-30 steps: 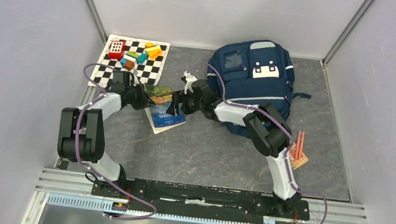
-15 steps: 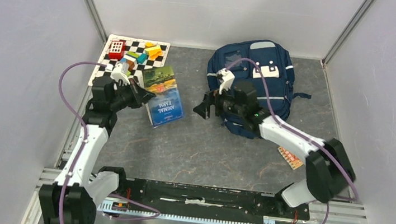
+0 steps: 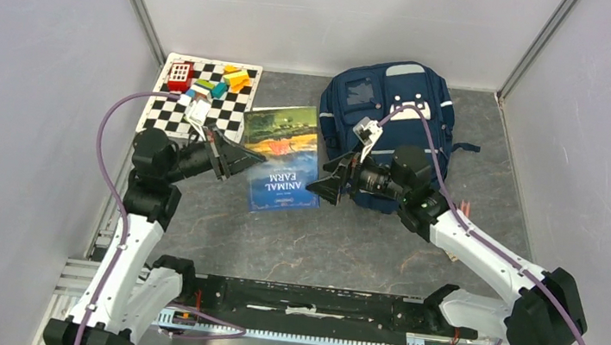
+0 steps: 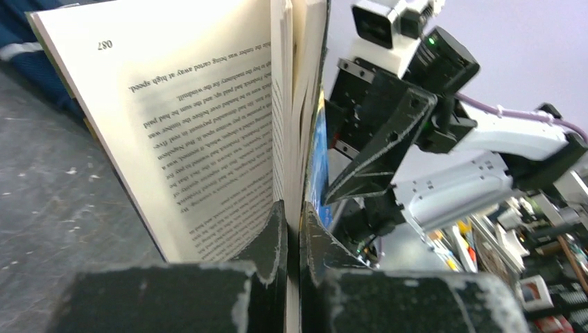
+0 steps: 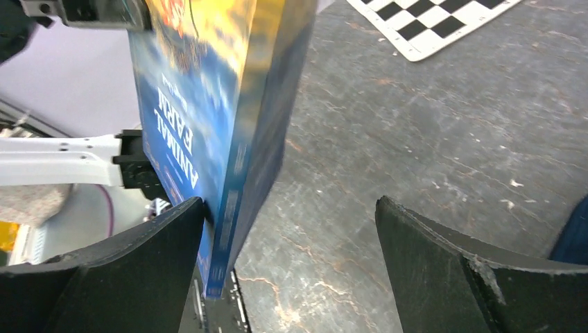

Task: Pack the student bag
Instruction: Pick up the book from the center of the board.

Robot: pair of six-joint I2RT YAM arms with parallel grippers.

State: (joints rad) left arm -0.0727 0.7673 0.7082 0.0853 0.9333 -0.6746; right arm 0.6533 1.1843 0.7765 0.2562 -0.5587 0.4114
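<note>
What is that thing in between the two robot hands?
An Animal Farm book, pinched partly open in the left gripper, its far edge beside the open right gripper. The top view shows it best.

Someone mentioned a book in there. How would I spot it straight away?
Find the big navy blue fabric backpack at the back. Just left of it, the robot's left hand grips a blue paperback book. Only it carries the white title Animal Farm.
</note>
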